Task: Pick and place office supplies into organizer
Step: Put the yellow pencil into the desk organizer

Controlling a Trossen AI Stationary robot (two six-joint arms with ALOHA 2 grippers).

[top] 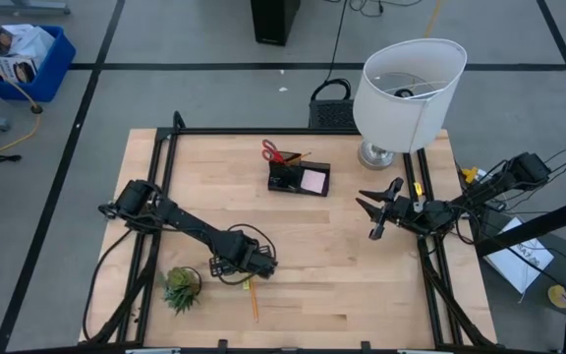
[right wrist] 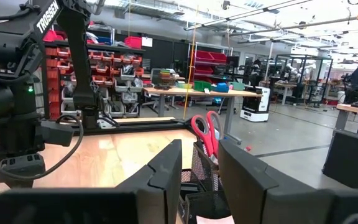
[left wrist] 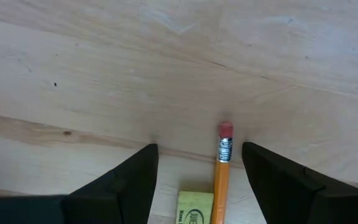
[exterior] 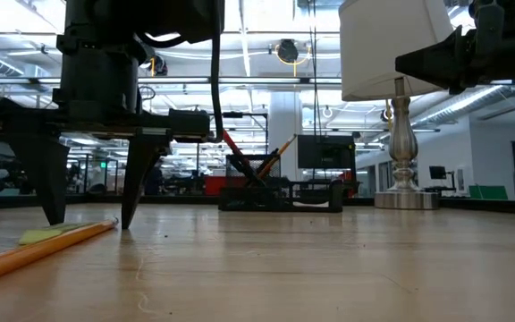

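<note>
An orange pencil [left wrist: 222,177] with a red eraser tip lies flat on the wooden table, and a small yellow piece [left wrist: 195,208] lies beside it. My left gripper [left wrist: 197,149] points straight down over them, open. Its fingertips stand close above the table on either side of the pencil's eraser end [exterior: 105,227] and touch neither thing. The black organizer [top: 300,178] sits at the far middle of the table and holds red-handled scissors [top: 272,152], a pencil and a pink pad [top: 313,180]. My right gripper [top: 373,214] hovers open to the organizer's right, with nothing between its fingers.
A white-shaded lamp [top: 406,90] stands at the table's far right, behind my right gripper. A small green potted plant [top: 180,287] sits near the front edge, left of the pencil. Bare wood lies between the pencil and the organizer.
</note>
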